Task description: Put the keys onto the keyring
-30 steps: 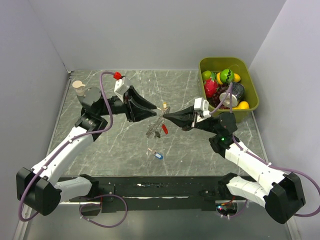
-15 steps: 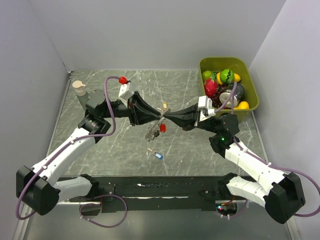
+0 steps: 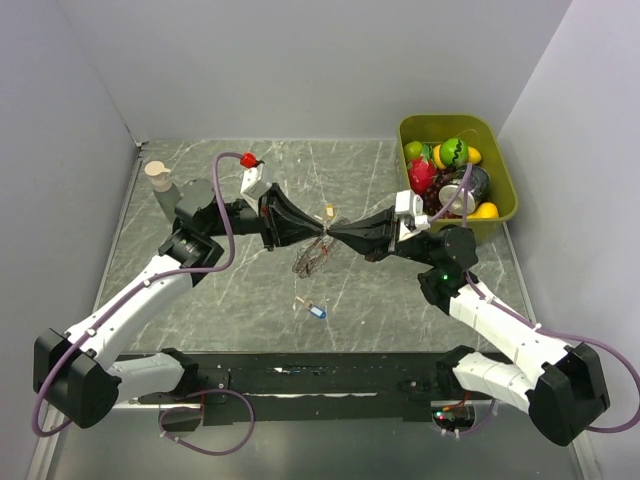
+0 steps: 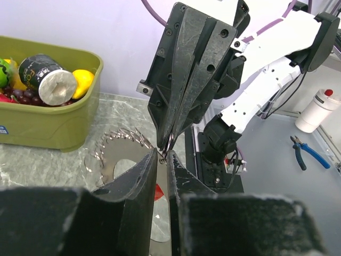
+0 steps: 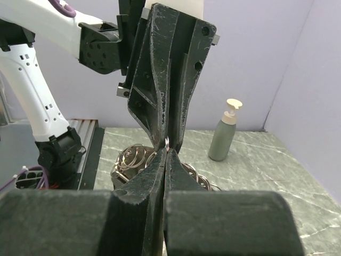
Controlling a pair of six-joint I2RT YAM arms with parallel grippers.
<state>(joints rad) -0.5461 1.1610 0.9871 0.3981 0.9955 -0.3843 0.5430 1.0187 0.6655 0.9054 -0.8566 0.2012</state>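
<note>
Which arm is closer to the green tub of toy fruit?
Right. The right arm sits just beside the tub; the left arm reaches in from the opposite side of the table.

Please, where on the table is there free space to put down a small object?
Free: the far strip of table between the left arm and the green bin; also the near patch between the blue key and the right arm. Crowded: the centre, where left gripper and right gripper meet over the keyring, tan key just behind.
</note>
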